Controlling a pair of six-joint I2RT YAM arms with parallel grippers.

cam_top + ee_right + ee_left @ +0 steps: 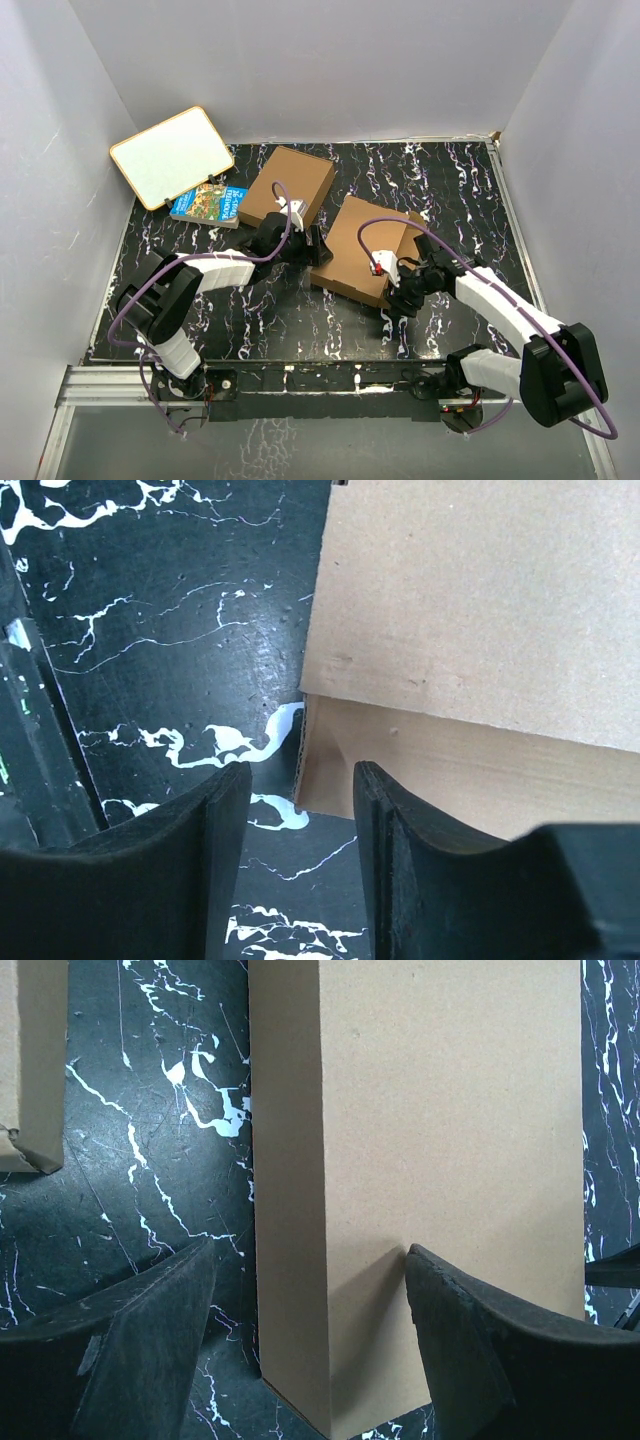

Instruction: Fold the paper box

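Bright, even overhead light, soft shadows; one left finger point(480, 1360) faintly shades the paper box point(450, 1140); focus sharp.

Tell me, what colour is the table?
The table is black with squiggly white streaks, like marble; the right wrist view shows it best.

No text, label, brand or number is legible in any of the three views. The blue illustrated paperback book point(209, 204), upper left of the top view, carries cover lettering, but it is too small and blurred to read
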